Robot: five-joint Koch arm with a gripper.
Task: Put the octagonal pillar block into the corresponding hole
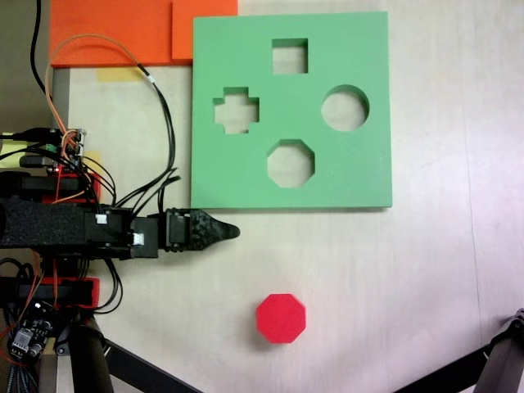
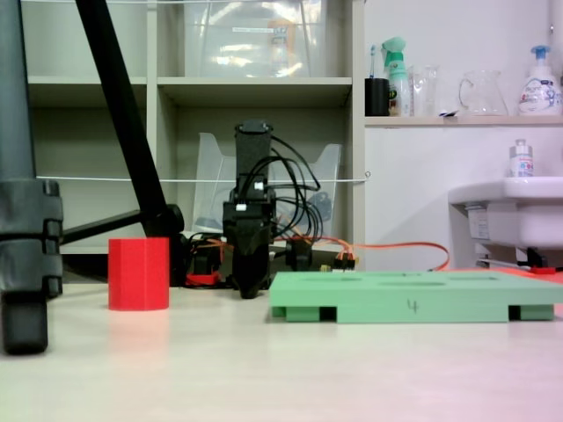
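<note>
**Red block on bare counter, arm idle beside board**

Pale beige counter (image 1: 426, 270), shelving and a white sink (image 2: 506, 207) behind it in the low fixed view. The green foam board (image 1: 360, 176) lies flat toward the top edge of the counter in the top-down fixed view, with four cutouts: square, cross, round, and the corresponding hole (image 1: 291, 163), eight-sided, nearest the board's bottom edge. All cutouts are open, with counter showing through. Orange foam pieces (image 1: 115, 33) sit at the top left corner, one touching the board's top left.

The octagonal pillar block (image 1: 281, 318) stands upright on the counter below the board, well apart from it, nearer the bottom edge; in the low fixed view (image 2: 138, 273) it stands left of the arm, nothing touching it.

The gripper (image 1: 232, 231) reaches in from the left edge, low, just below the board's bottom left corner, above and left of the block. Fingers come to one narrow point in the top-down view and a single dark tip down low (image 2: 250, 288); cannot tell if together or apart. They hold nothing.

Black tripod legs (image 2: 123, 114) stand at the bottom corners.
</note>
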